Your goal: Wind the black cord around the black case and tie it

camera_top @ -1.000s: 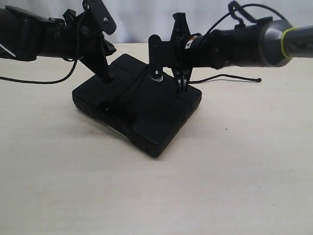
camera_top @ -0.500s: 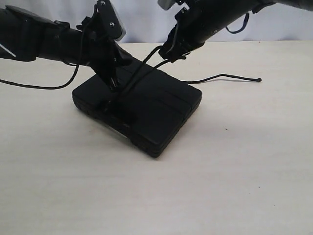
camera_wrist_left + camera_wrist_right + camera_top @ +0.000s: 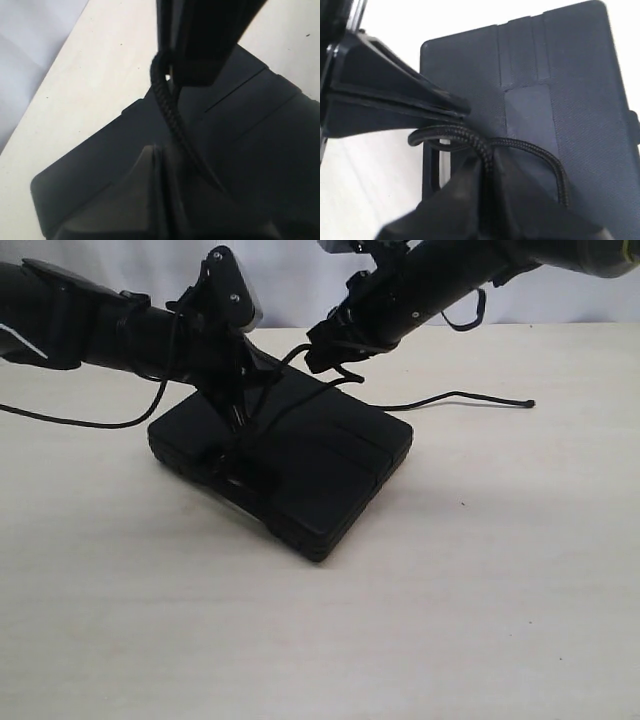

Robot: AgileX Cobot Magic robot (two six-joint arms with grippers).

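on the table (image 3: 450, 600) the black case (image 3: 330, 475) is laid flat. over its far left part the left gripper (image 3: 238, 422) is held clenched, the black cord (image 3: 455, 395) passing its tips. farther back, the cord is pinched by the right gripper (image 3: 322, 355), with its tail left on the table beyond.

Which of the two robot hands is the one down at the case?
The left hand, its tip down at the black case's top; the right hand holds the black cord up above the case's far edge.

Pale table (image 3: 450, 620) with black case (image 3: 335, 475), black cord (image 3: 470, 395)
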